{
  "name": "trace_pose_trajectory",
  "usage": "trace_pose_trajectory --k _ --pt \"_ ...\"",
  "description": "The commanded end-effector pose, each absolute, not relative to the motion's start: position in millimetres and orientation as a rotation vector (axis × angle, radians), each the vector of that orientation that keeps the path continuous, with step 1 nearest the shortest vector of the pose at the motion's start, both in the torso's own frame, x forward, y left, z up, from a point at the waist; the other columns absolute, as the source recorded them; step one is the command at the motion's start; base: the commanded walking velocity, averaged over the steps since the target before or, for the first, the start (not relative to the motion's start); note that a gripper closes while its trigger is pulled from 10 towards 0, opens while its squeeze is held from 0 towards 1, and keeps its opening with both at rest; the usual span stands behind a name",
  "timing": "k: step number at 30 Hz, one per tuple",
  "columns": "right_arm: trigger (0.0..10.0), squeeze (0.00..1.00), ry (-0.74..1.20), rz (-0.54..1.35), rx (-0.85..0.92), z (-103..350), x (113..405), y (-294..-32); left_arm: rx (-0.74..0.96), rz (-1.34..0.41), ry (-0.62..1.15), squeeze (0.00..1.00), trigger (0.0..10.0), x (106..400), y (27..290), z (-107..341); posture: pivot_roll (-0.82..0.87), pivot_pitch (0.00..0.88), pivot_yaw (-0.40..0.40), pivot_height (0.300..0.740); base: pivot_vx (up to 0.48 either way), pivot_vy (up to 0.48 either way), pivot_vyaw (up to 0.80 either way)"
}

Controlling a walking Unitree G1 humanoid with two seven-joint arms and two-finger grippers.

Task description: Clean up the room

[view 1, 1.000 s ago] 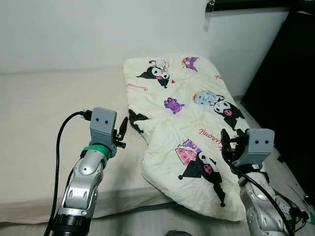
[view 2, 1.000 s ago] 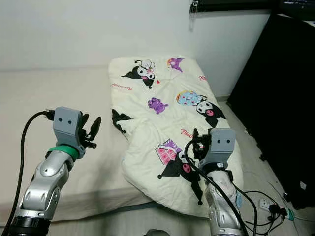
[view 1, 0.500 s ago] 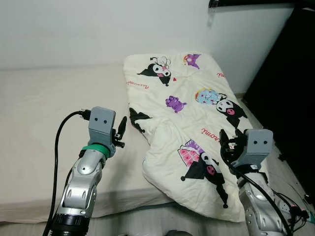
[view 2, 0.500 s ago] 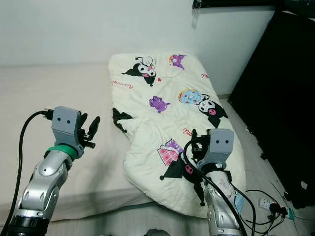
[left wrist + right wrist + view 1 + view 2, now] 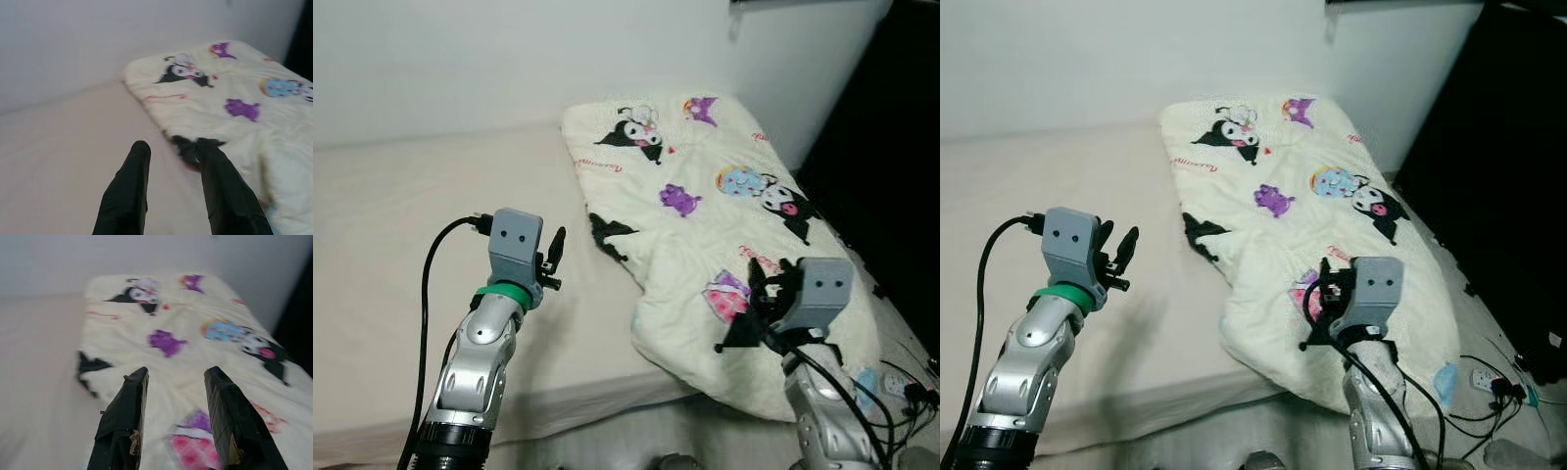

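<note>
A cream blanket (image 5: pixel 724 215) printed with cartoon characters lies crumpled over the right side of a beige bed (image 5: pixel 401 245), its lower edge hanging off. The left gripper (image 5: pixel 555 257) hovers above bare mattress, the right gripper (image 5: pixel 1320 294) above the blanket's near end; both are parted and empty.

Whole scene shifted in both eye views, indicating camera motion, blanket (image 5: pixel 724 225) now further right and higher in frame, more bare mattress (image 5: pixel 401 255) visible at left, right gripper (image 5: pixel 766 290) now over the blanket's front edge, fingers apart.
</note>
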State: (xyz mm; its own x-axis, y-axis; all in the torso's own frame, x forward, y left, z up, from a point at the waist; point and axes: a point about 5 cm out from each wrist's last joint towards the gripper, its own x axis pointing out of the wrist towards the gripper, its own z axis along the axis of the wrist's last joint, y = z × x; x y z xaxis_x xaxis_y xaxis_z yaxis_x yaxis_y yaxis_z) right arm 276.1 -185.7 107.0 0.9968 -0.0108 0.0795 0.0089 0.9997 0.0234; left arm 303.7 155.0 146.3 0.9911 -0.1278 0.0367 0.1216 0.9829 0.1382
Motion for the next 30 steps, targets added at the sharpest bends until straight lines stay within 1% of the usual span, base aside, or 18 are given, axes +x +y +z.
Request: trace_pose_trajectory --k 1,8,11,13,15,16,17,20,22,23,26,29,30 --pt "10.0 0.0 -0.065 -0.02 0.022 103 275 -189 0.129 -0.135 -0.04 0.0 10.0 301 153 143 -0.15 0.0 0.062 0.718 0.0 0.0 0.0" --pt "10.0 0.0 -0.039 0.009 0.02 98 275 -185 0.125 -0.146 -0.025 0.0 10.0 299 152 139 -0.15 0.0 0.063 0.718 0.0 0.0 0.0" --pt "10.0 0.0 -0.025 0.028 0.015 94 275 -180 0.132 -0.147 0.008 0.0 10.0 298 152 127 -0.15 0.0 0.066 0.718 0.0 0.0 0.0" --pt "10.0 0.0 -0.016 0.038 0.015 89 274 -176 0.143 -0.137 0.064 0.0 10.0 296 153 109 -0.15 0.0 0.067 0.708 0.0 0.0 0.0" --pt "10.0 0.0 -0.016 0.038 0.015 89 274 -176 0.143 -0.137 0.064 0.0 10.0 296 153 109 -0.15 0.0 0.067 0.708 0.0 0.0 0.0" --pt "10.0 0.0 -0.013 0.045 0.013 88 274 -174 0.157 -0.135 0.098 0.0 10.0 294 153 97 -0.15 0.0 0.066 0.703 0.0 0.0 0.0" --pt "10.0 0.0 -0.013 0.045 0.013 88 274 -174 0.157 -0.135 0.098 0.0 10.0 294 153 97 -0.15 0.0 0.066 0.703 0.0 0.0 0.0" --pt "10.0 0.0 -0.01 0.051 0.008 86 274 -174 0.206 -0.15 0.18 0.0 10.0 286 152 69 -0.16 0.0 0.064 0.688 0.0 0.0 0.0" --pt "10.0 0.0 -0.01 0.051 0.008 86 274 -174 0.206 -0.15 0.18 0.0 10.0 286 152 69 -0.16 0.0 0.064 0.688 0.0 0.0 0.0" --pt "10.0 0.0 -0.01 0.05 0.005 86 274 -176 0.204 -0.161 0.193 0.0 10.0 283 150 65 -0.16 0.0 0.061 0.678 0.0 0.0 0.0" --pt "10.0 0.0 -0.01 0.05 0.005 86 274 -176 0.204 -0.161 0.193 0.0 10.0 283 150 65 -0.16 0.0 0.061 0.673 0.0 0.0 0.0" --pt "10.0 0.0 -0.01 0.053 0.002 86 273 -177 0.191 -0.181 0.182 0.0 10.0 284 146 68 -0.16 0.0 0.06 0.653 0.0 0.0 0.0" --pt "10.0 0.0 -0.01 0.053 0.002 86 273 -177 0.191 -0.181 0.182 0.0 10.0 284 146 68 -0.16 0.0 0.06 0.653 0.0 0.0 0.0"
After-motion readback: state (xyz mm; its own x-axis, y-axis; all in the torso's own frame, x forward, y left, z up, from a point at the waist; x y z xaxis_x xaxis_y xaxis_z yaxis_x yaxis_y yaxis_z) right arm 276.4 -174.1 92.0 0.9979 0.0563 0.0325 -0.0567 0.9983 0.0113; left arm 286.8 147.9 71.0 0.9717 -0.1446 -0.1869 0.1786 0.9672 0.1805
